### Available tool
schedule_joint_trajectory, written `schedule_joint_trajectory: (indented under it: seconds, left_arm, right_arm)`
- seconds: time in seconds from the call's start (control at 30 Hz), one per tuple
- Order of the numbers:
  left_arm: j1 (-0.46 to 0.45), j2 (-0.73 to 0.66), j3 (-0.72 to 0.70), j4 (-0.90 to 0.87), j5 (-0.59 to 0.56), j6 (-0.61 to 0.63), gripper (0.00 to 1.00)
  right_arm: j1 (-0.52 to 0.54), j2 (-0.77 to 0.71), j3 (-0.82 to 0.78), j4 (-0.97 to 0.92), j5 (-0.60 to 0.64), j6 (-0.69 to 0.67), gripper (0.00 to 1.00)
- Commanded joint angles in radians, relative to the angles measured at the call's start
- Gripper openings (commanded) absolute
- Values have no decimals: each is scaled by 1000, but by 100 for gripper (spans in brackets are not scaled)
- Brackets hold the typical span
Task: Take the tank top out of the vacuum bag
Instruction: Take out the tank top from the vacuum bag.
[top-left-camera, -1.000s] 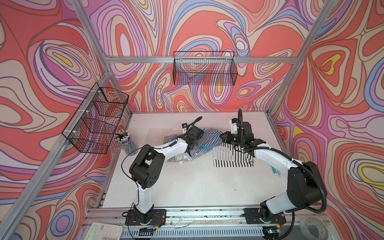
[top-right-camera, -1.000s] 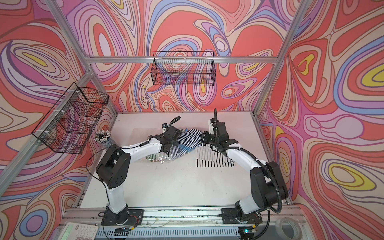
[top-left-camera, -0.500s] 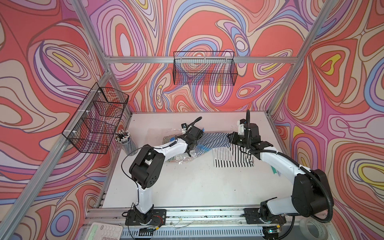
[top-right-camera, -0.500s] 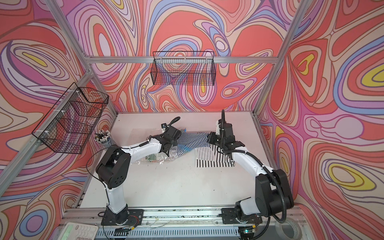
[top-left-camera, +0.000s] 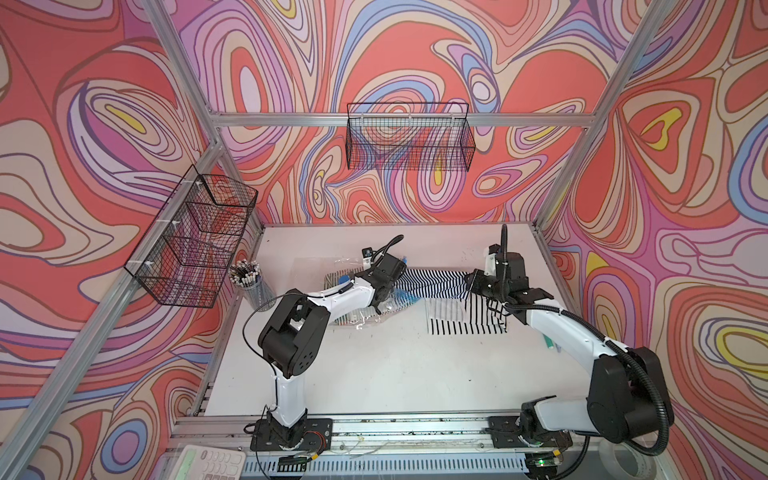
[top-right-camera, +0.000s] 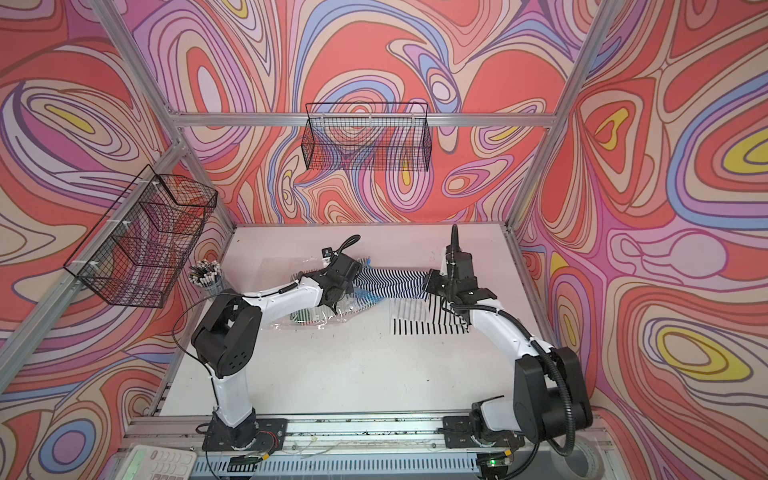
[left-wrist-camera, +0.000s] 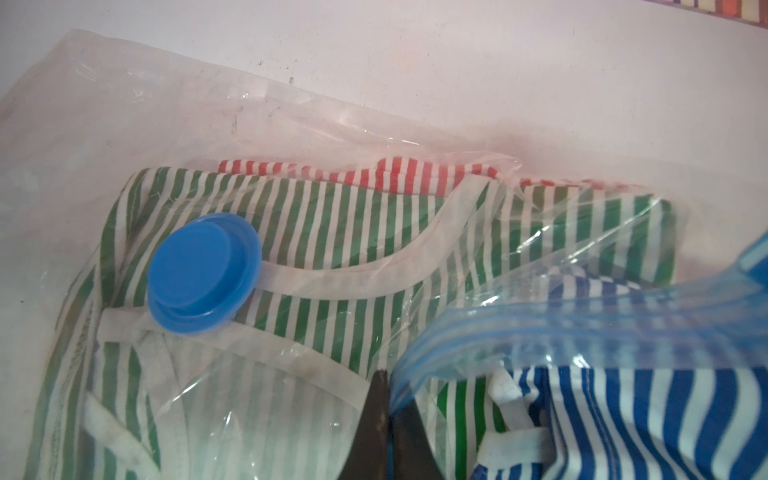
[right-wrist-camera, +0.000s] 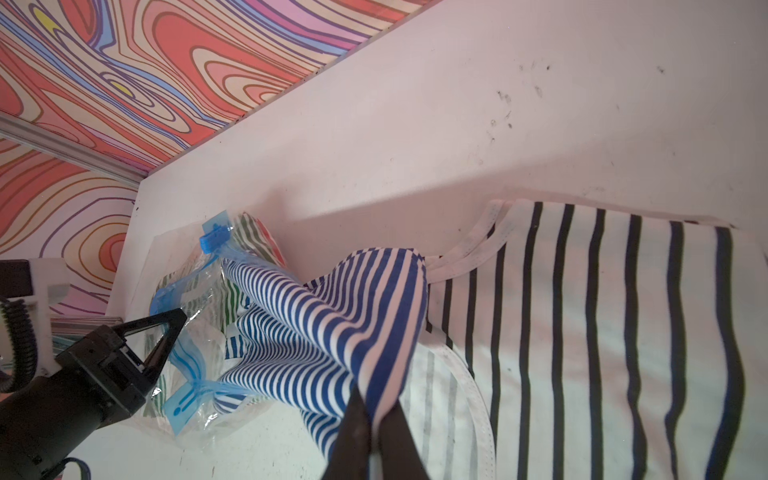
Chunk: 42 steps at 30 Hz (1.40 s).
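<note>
My jaws are pressed together, their black tips pinching the light-blue zip strip (left-wrist-camera: 582, 332), partway along it, of the large clear plastic vacuum bag (left-wrist-camera: 124, 104). The round blue valve cap (left-wrist-camera: 203, 272) sits on the bag's clear film, well apart from my jaws, directly over a green-and-white striped garment (left-wrist-camera: 374, 232) inside the bag. Beyond the cap, farther from me, a red-and-white striped cloth (left-wrist-camera: 399, 174) shows past the edge of the green one, also under the film. On my side of the cap, just beside the jaws, a blue-and-white striped tank top (left-wrist-camera: 623, 415) lies bunched under the zip strip. Past the cap and the bag's far edge lies the bare white surface (left-wrist-camera: 457, 54).
</note>
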<state>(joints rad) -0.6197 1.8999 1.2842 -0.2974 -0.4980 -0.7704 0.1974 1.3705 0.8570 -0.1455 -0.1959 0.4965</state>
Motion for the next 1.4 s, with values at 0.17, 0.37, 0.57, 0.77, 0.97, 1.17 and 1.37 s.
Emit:
schedule_joint_trajectory:
  seconds: [0.17,0.37,0.57,0.77,0.97,1.17,1.37]
  left_arm:
    - [21,-44,-41,-74,-49,29,0]
    - [21,-55,-49,-84,-81,51,0]
    - [21,-62,-54,-92,-84,62,0]
    - [21,-63,-54,-81,-48,63,0]
    - [20,-77,-64,-78,-6,53,0]
    - [15,-81,-80,-59,33,48,0]
    - [7,-60,-58,-59,58,64,0]
  right_arm:
    - [-33,-21,-7,-45,68,-61,0]
    - [-39,-23,-28,-48,101,-58,0]
    - [-52,-17,-21,-71,177,-88,0]
    - [-56,22,-2,-32,174,-70,0]
    - [-57,48,43,2,211,-80,0]
    - [-58,50,71,72,238,-106,0]
    - [-59,94,118,12,286,-111,0]
